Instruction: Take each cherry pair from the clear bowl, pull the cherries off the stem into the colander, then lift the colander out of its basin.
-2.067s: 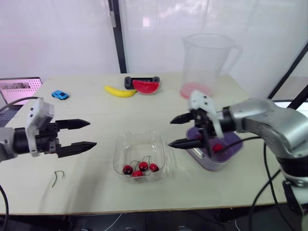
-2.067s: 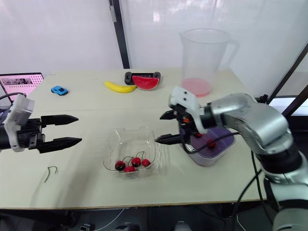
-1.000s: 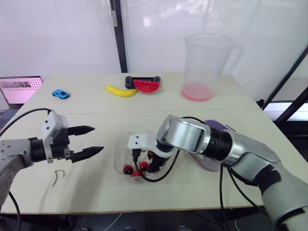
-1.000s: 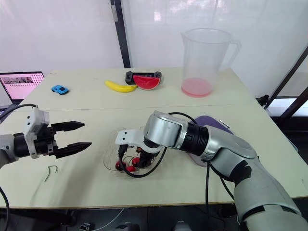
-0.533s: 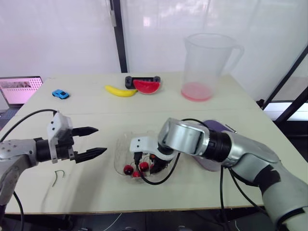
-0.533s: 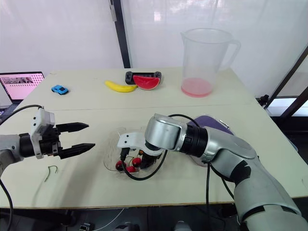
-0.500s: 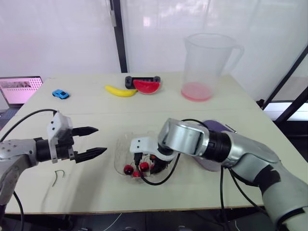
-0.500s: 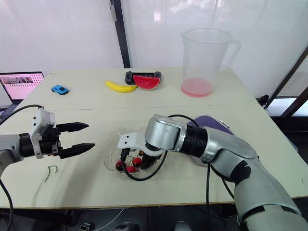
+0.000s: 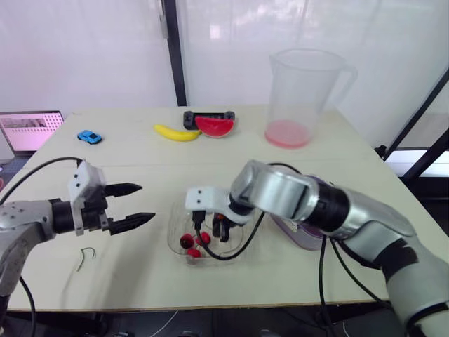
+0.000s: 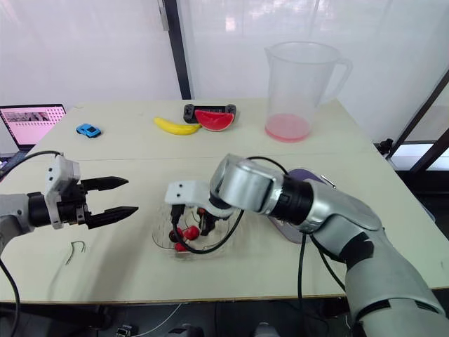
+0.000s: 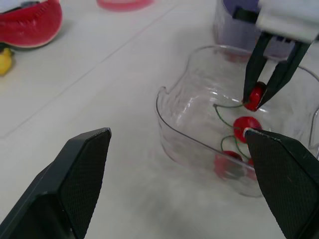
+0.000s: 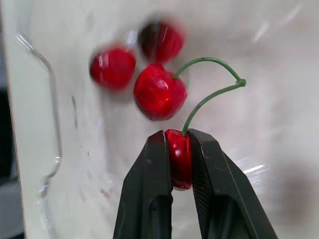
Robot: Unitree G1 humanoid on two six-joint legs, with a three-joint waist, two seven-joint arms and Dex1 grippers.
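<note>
As the head camera looks down, a pale table [image 9: 140,151] carries a clear bowl [image 9: 174,242] near its front edge. A purple colander [image 9: 305,239] sits in its basin just right of the bowl, partly hidden behind the right arm. The right gripper [image 9: 210,235] reaches down into the bowl. The left gripper [image 9: 146,202] hovers above the table left of the bowl, jaws wide apart and empty. A bare green stem [image 9: 85,258] lies on the table near it. Along the far side are a banana [image 9: 175,133], a watermelon slice [image 9: 212,126], a blue toy car [image 9: 88,137] and a tall clear jug [image 9: 302,98].

From the left wrist, the right gripper pinches one cherry of a cherry pair [image 11: 244,123] inside the bowl. Its twin sits just below on the stem, hanging or resting, I cannot tell. More cherries lie on the bowl's floor.

From the right wrist, the jaws are closed on that cherry. The stem arcs over to the twin, which has two more cherries beside it.
</note>
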